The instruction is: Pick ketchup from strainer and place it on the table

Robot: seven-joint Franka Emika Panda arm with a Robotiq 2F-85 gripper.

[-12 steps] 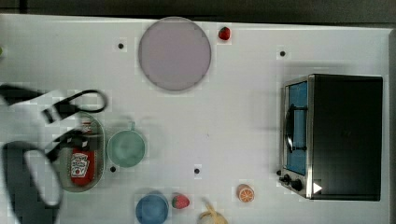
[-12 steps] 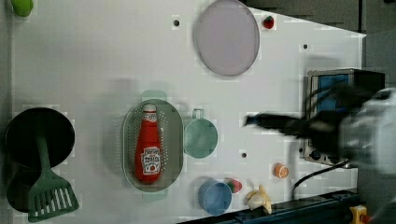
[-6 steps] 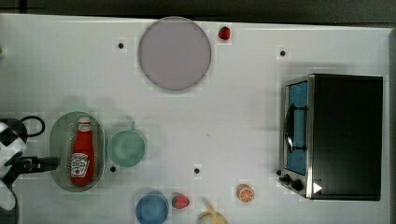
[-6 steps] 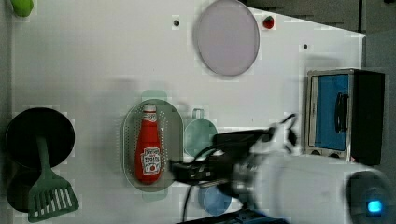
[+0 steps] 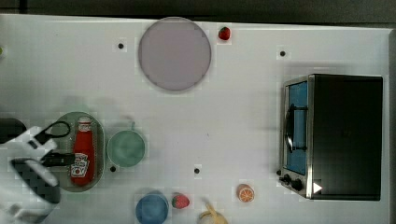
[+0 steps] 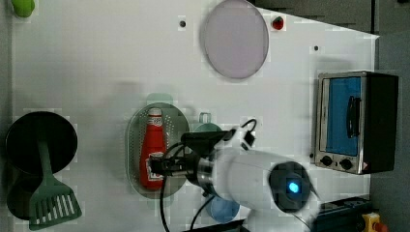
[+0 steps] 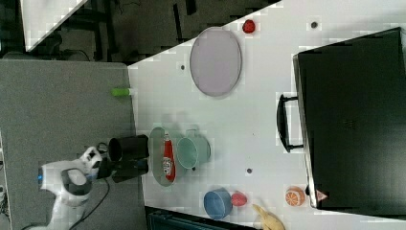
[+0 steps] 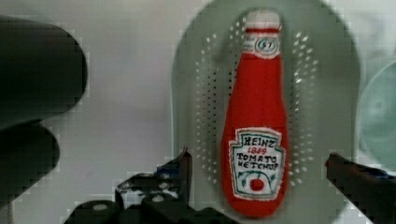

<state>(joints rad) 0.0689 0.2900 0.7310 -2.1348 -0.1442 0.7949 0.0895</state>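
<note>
The ketchup point(image 8: 256, 107), a red bottle with a white label, lies lengthwise in the pale green strainer point(image 8: 196, 93). My gripper point(image 8: 261, 172) is open and hangs well above the label end, with one finger point(image 8: 180, 168) on each side and nothing held. In the top view the ketchup point(image 5: 83, 154) lies in the strainer point(image 5: 99, 149) at the top view's left, and my gripper point(image 5: 70, 159) reaches over it from the left. In the left view my gripper point(image 6: 159, 166) overlaps the ketchup point(image 6: 152, 145) inside the strainer point(image 6: 135, 145). The white table point(image 5: 224, 116) lies all around.
A green cup point(image 5: 126, 148) stands right beside the strainer. A blue cup point(image 5: 152, 208), a strawberry point(image 5: 180, 201), an orange slice point(image 5: 245, 192) and a banana point(image 5: 212, 217) lie along the near edge. A lilac plate point(image 5: 174, 53) and a toaster oven point(image 5: 334, 135) stand farther off. A black pot point(image 6: 41, 140) and a spatula point(image 6: 48, 198) are beside the strainer.
My arm has come down and now holds the gripper over the strainer. The jaws have stayed open. The ketchup has not moved.
</note>
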